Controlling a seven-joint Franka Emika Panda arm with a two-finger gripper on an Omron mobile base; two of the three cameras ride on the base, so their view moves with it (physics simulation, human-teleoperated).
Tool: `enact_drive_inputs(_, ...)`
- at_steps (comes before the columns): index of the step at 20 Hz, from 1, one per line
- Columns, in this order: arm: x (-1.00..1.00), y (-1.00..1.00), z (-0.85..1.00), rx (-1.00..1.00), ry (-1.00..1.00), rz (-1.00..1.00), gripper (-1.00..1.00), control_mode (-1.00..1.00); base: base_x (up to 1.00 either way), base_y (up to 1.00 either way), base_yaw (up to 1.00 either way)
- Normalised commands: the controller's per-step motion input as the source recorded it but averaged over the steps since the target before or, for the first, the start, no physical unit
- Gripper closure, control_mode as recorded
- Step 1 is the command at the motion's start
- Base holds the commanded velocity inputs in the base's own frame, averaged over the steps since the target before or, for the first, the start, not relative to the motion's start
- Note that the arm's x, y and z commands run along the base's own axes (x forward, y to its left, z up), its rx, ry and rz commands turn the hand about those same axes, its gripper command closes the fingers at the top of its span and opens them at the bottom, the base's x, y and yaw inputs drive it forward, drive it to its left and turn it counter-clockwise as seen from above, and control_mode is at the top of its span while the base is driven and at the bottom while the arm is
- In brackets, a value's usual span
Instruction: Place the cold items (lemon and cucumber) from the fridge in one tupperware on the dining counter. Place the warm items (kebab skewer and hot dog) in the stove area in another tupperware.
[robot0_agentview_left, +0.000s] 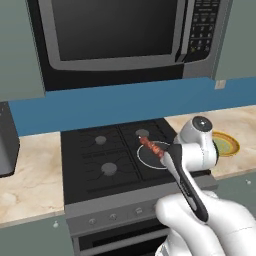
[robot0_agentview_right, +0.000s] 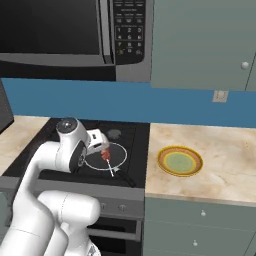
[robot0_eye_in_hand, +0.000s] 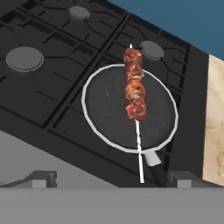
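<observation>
One microwave (robot0_agentview_left: 130, 35) hangs over one black stove (robot0_agentview_left: 107, 160), with a marbled surface (robot0_agentview_right: 220, 165) on either side. On the surface to the stove's right sits one yellow-and-green plate (robot0_agentview_right: 180, 161). One round frying pan (robot0_eye_in_hand: 130, 107) with a pale rim rests on the stove's front right burner, its dark handle (robot0_eye_in_hand: 156, 168) pointing toward the stove's front edge. Four burners show on the stove, counting the one under the pan.

One kebab skewer (robot0_eye_in_hand: 134, 92) lies in the pan, with its long axis running front to back. Its meat chunks sit toward the far end, and its bare stick crosses the pan's near rim beside the handle.

The end effector (robot0_agentview_right: 102, 145) hovers above the pan and skewer, touching neither and holding nothing. It is parted wide.
</observation>
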Motion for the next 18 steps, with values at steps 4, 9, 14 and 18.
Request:
enact_drive_inputs(4, 0.54, 0.0, -0.27, 0.04, 0.02, -0.01, -1.0, -1.0, 0.0, 0.0, 0.0)
enact_drive_inputs(9, 0.48, 0.0, -0.16, 0.0, 0.13, -0.05, -1.0, -1.0, 0.0, 0.0, 0.0)
enact_drive_inputs(14, 0.43, 0.02, -0.14, 0.0, 0.19, -0.07, -1.0, -1.0, 0.0, 0.0, 0.0)
enact_drive_inputs(18, 0.39, 0.0, -0.14, 0.0, 0.1, -0.02, -1.0, -1.0, 0.0, 0.0, 0.0)
